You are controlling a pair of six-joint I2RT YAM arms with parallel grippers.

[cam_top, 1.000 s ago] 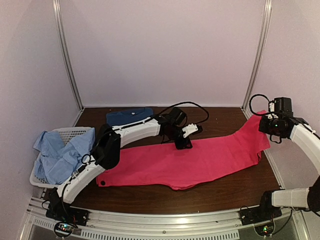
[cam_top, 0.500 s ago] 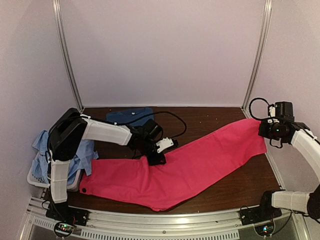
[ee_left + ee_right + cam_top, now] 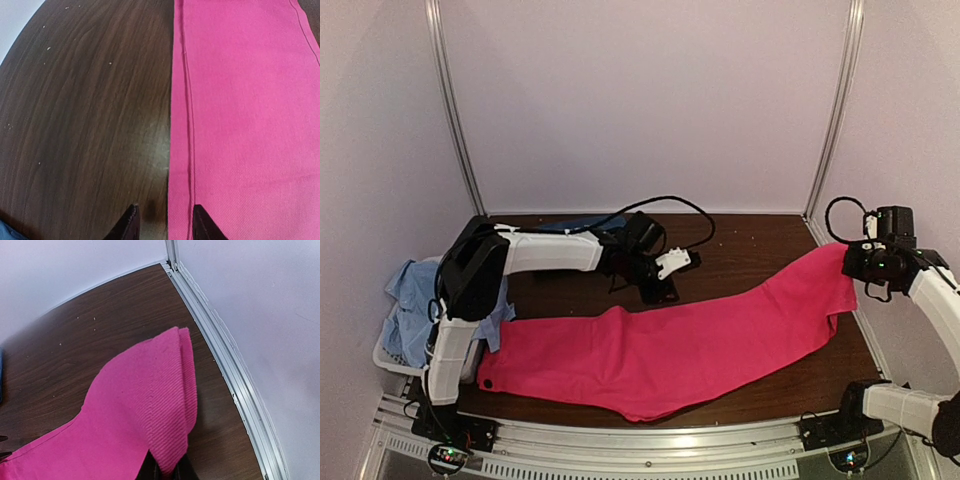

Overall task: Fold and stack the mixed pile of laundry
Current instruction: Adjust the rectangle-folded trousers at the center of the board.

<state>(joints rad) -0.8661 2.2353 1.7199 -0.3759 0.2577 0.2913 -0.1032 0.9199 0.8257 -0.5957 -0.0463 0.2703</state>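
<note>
Top external view: shows the bright magenta-pink trousers point(image 3: 690, 345) stretched across the table point(image 3: 760, 235) from front left toward the right rear, their far end lifted and pinched between the closed fingers of the right gripper point(image 3: 850, 263). Left wrist view: catches the left gripper point(image 3: 162, 225) empty, tips parted, straddling the trousers' hemmed edge above the wood. Shows too the dark blue T-shirt point(image 3: 575, 224) at rear left, largely behind the left arm, and the pale light-blue cloth point(image 3: 415, 290) heaped in the white basket point(image 3: 382, 352) at the left edge.
</note>
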